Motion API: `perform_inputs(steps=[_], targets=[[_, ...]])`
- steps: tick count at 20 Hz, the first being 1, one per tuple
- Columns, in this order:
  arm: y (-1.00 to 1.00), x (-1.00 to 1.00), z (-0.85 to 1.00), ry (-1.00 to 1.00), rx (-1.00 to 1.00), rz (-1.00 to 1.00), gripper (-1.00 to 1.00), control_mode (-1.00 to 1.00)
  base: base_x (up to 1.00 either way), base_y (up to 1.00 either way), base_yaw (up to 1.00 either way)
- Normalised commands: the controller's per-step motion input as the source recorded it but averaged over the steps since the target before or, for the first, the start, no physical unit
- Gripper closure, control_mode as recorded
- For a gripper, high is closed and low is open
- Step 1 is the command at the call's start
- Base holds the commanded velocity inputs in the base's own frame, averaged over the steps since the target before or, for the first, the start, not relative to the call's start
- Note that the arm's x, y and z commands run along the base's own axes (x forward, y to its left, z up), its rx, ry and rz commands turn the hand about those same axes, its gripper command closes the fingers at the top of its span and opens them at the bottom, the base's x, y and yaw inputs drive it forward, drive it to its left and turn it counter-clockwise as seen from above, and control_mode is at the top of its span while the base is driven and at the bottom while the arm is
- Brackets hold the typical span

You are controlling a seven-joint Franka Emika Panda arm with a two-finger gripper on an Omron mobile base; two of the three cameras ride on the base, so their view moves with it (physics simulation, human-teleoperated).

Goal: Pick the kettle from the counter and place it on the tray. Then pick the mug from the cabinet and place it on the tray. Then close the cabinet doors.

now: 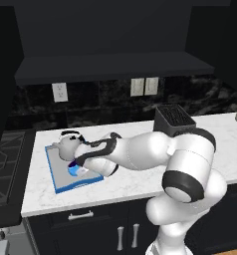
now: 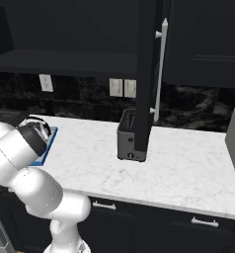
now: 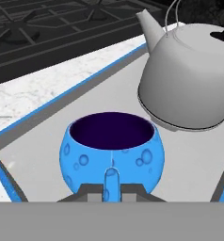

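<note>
The mug [image 3: 112,153] sits upright on the tray [image 3: 48,141], its handle pinched between the tips of the gripper [image 3: 112,190] at six o'clock in the hand view, with the kettle [image 3: 189,77] just beside it at about one o'clock. If the gripper lets go unevenly or drags on that handle as it lifts, I judge the mug could tip or knock the kettle. On the tabletop [image 2: 178,163] the toaster [image 2: 129,136] stands directly below an open cabinet door [image 2: 148,69] — a swing toward its handle [image 2: 161,69] could clip it.

Base views flank the counter [image 1: 140,184]; hand view close above tray [image 3: 48,106].
</note>
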Motion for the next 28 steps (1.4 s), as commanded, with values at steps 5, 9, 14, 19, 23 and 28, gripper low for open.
perform_inputs(steps=[5, 9, 14, 19, 23, 28], targets=[[0.09, 0.18, -0.30, 0.08, 0.00, 0.01, 1.00, -1.00, 0.00, 0.00, 0.00], [0.03, 0.11, -0.30, 0.05, 0.00, 0.01, 1.00, -1.00, 0.00, 0.00, 0.00], [0.03, -0.10, -0.31, 0.02, 0.00, 0.00, -1.00, -1.00, 0.00, 0.00, 0.00], [-0.06, -0.16, -0.24, 0.01, 0.00, 0.00, -1.00, -1.00, 0.00, 0.00, 0.00], [-0.13, -0.24, -0.20, 0.00, 0.00, 0.00, -1.00, -1.00, 0.00, 0.00, 0.00], [-0.08, -0.14, 0.04, 0.00, 0.00, 0.00, -1.00, -1.00, 0.00, 0.00, 0.00]])
